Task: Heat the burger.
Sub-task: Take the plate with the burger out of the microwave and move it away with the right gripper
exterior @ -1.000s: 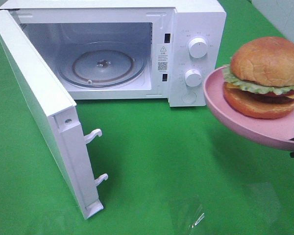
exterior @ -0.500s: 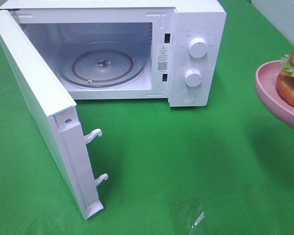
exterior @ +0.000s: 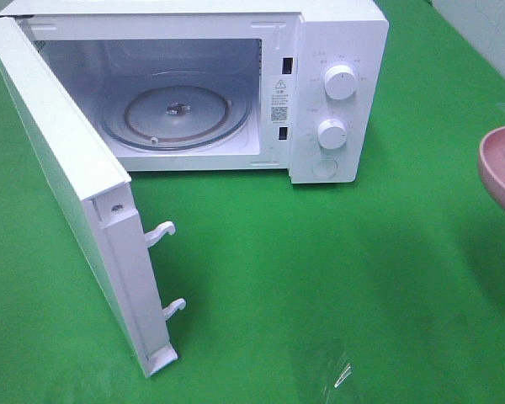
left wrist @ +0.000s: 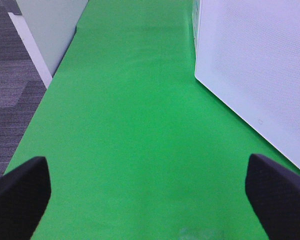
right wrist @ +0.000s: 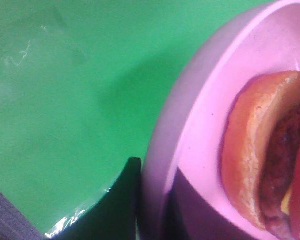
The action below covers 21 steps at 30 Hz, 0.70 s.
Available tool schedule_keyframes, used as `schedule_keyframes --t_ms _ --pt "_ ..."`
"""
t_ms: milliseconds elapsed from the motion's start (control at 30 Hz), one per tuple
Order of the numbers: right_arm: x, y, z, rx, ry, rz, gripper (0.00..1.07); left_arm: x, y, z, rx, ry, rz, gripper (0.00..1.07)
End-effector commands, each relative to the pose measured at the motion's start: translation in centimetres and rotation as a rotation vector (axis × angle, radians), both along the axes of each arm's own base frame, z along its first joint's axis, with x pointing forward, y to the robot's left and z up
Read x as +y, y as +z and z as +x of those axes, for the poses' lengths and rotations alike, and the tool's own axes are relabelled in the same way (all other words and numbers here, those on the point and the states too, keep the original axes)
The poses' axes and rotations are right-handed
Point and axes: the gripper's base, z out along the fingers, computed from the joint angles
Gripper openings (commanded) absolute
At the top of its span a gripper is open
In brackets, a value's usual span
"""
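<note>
My right gripper (right wrist: 150, 210) is clamped on the pink plate (exterior: 498, 168) carrying the burger (right wrist: 262, 150), well right of the open microwave (exterior: 236, 84); my left gripper (left wrist: 150, 200) gapes empty.

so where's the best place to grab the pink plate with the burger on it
By its raised rim, at the edge, coming in from the side. The pink plate is shallow with an upturned lip, and the burger fills its middle, so only the rim is free. The right gripper already looks clamped there.
</note>
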Motion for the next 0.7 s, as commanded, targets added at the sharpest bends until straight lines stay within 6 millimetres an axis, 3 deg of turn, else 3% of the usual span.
schedule_keyframes --t_ms 33,367,700 --pt "0.4 -0.2 1.0 -0.029 -0.022 -0.023 0.02 0.0 0.0 -0.3 -0.02 0.003 0.003 0.98" --pt "1.3 -0.2 2.3 0.004 -0.147 0.012 0.02 0.0 0.0 -0.3 -0.02 0.003 0.003 0.98" --pt "2.0 -0.4 4.2 0.03 -0.437 -0.003 0.03 0.0 0.0 -0.3 -0.02 0.003 0.003 0.98"
